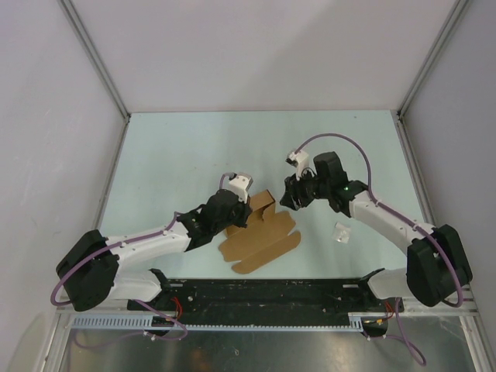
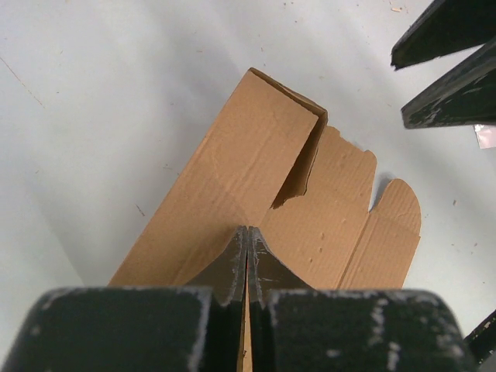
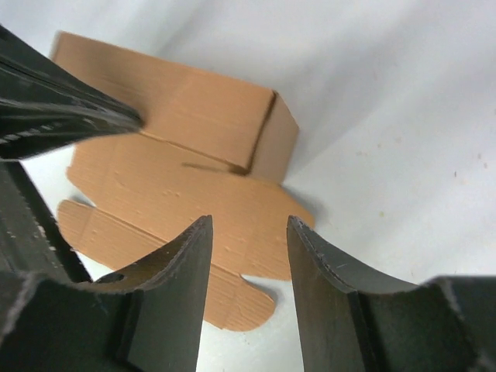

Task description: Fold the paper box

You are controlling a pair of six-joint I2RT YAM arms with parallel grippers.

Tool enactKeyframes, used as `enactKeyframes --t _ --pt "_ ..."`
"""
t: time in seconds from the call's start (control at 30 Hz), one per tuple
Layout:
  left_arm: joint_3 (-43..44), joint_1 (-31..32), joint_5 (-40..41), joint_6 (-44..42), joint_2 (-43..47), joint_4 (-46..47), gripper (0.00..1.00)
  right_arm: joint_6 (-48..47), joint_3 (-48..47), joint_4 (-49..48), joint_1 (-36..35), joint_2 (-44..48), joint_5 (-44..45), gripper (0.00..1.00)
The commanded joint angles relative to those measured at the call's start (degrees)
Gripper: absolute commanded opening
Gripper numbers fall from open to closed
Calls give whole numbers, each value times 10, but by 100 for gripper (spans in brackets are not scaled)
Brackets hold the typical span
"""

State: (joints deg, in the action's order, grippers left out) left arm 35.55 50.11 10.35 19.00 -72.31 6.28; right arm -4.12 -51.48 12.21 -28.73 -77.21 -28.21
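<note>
Brown paper box (image 1: pixel 263 234) under shut, empty left claw (image 2: pixel 246 246), right claw (image 3: pixel 249 225) spread, white wad (image 1: pixel 341 232) nearby.

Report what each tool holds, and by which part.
The left tool is shut by the paper box's raised side panel, holding nothing. The right tool is open near it, holding nothing.

right gripper (image 3: pixel 248 225) spread, paper box (image 3: pixel 209 116) beyond

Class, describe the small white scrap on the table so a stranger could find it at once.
On the pale green table, find the right arm reaching in from the near right corner. Between its forearm and the brown paper box lies the white scrap: tiny and crumpled, touching nothing, unlike the large brown cardboard.
</note>
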Motion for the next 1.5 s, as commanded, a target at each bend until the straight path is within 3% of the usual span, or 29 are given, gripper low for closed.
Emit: enactKeyframes --t 0.0,0.17,0.47,0.67,1.47 --pt "2 -2 6 -5 15 1 0 10 45 -73 -15 6 76 49" --pt "3 -2 5 -5 17 1 0 19 106 -197 -33 1 147 50" --pt "6 -2 4 -5 17 1 0 -19 147 -300 -52 -29 135 56" --pt "6 -2 4 -5 19 1 0 -31 147 -322 -53 -67 84 66" --pt "58 -3 3 -25 79 -38 0 -19 147 -356 -41 -103 17 65"
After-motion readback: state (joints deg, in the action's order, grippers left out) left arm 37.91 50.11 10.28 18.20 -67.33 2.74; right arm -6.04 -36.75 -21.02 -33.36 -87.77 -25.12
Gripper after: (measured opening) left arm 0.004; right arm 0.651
